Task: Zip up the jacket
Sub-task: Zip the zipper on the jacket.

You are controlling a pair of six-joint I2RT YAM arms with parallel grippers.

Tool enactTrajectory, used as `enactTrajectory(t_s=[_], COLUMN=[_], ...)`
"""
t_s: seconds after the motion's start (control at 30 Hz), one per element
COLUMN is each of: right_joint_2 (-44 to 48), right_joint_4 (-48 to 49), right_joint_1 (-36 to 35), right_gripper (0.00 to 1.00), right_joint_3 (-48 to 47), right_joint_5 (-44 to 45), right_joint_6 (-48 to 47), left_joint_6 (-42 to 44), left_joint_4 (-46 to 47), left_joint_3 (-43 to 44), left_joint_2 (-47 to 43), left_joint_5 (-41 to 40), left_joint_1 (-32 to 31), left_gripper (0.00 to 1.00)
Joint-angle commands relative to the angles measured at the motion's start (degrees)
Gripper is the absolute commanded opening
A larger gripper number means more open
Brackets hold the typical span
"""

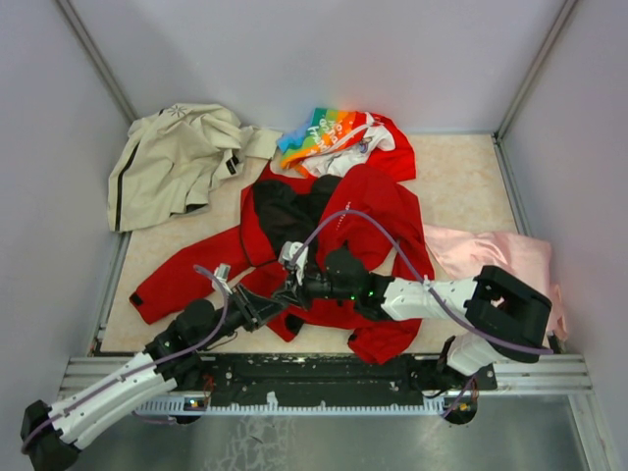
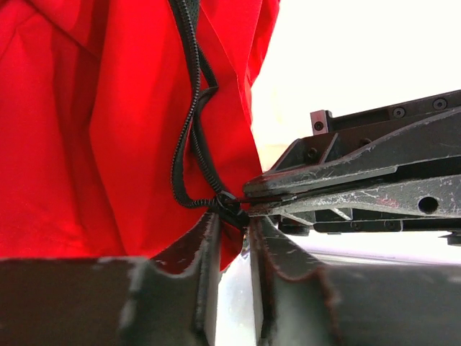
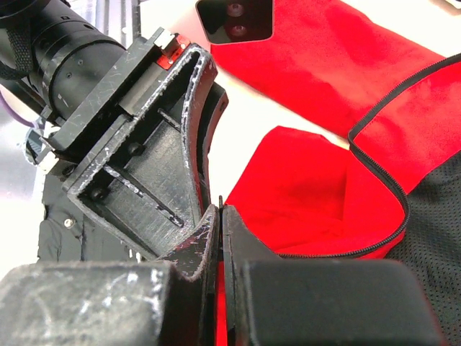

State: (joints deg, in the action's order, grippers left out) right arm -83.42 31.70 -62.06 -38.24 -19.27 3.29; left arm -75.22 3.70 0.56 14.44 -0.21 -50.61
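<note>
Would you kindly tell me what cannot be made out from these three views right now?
Left wrist: the right gripper's tips cover the zipper's bottom end; no slider can be told apart.
Left wrist: the jacket hem sits inside the left gripper; pinched or not is unclear.
Right wrist: the shut right gripper hides what it holds.
Top external: both grippers hide the spot where they meet the jacket.
</note>
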Motion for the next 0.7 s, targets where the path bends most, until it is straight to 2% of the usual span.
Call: enactTrajectory(t_s=[0.0,0.17,0.4,0.67], right_joint_2=[1.3,0.8,-2.6,-4.8], right_joint_4=[1.8,-4.0,-13.4,-20.3], right_joint_1=[-1.3,-0.7,3.8,8.2], right_gripper=[0.0,0.0,0.0,0.0], right_joint_3=[0.6,-2.3,-7.2,-9.5], right_joint_5=[-0.2,6.0,8.2,10.1], right_joint_6=[1.0,1.3,4.7,7.2], left_joint_6=[2.8,10.5,21.5,33.0], left_joint_4=[3.9,1.8,1.9,0.8], left_joint_3=[-4.2,-0.7,3.1,5.7], left_joint_2=[0.6,3.5,11.1,14.6], left_joint_5=[-1.5,1.8,7.7,6.6], left_joint_1=[0.0,-0.1,-0.1,-0.1], left_gripper=[0.19,0.0,0.0,0.0])
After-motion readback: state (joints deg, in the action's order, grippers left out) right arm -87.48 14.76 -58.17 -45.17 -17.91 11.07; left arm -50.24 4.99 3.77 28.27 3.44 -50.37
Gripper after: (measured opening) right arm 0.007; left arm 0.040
